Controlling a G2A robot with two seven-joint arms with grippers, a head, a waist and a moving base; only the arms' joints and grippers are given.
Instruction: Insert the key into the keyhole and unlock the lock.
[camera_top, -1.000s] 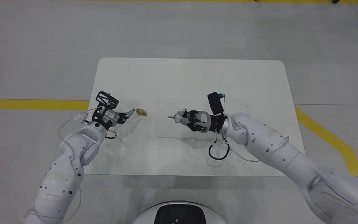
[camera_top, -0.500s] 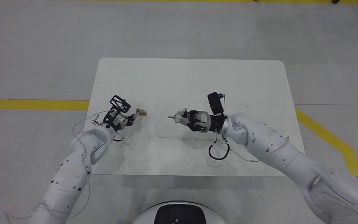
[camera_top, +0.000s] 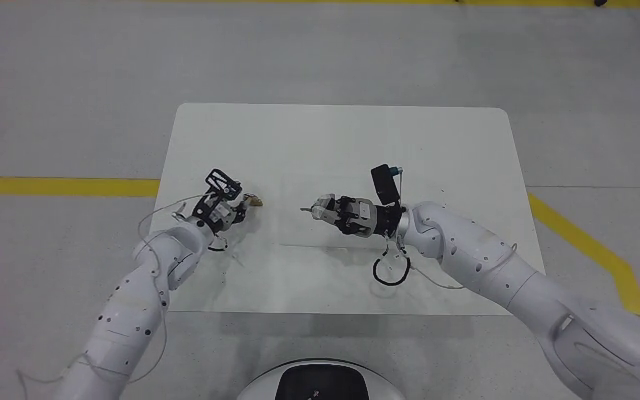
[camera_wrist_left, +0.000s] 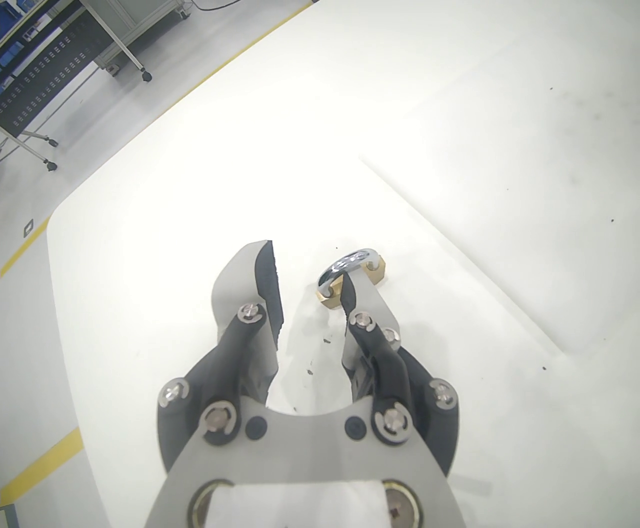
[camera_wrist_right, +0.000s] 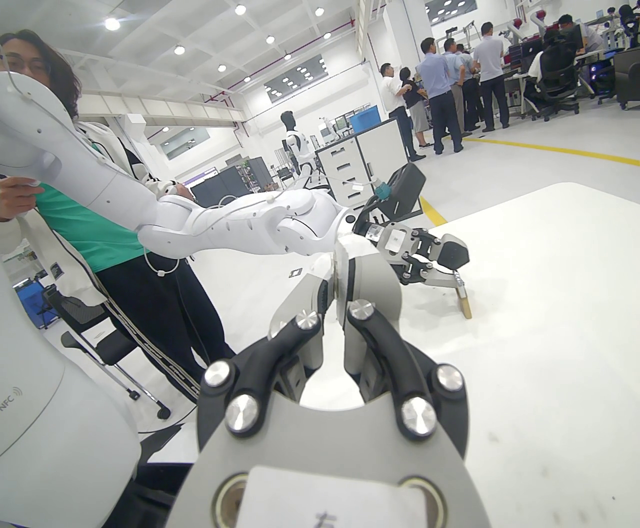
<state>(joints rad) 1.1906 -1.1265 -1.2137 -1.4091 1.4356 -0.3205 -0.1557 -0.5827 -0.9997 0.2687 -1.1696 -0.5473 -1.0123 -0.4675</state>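
- I see the lock (camera_wrist_left: 350, 264), brass with a chrome shackle, lying on the left part of the white table (camera_top: 400, 140).
- The left gripper (camera_wrist_left: 307, 272) is low beside it with fingers spread. One fingertip covers the lock's near edge, and the other is over bare table.
- The right gripper (camera_top: 318, 209) is near the table's middle, fingers pressed together on the key (camera_top: 304, 210). The key's thin tip points toward the lock, with bare table between them.
- A cable loop (camera_top: 384, 270) hangs under the right wrist.
- Dark specks (camera_wrist_left: 325, 341) mark the table near the left gripper.
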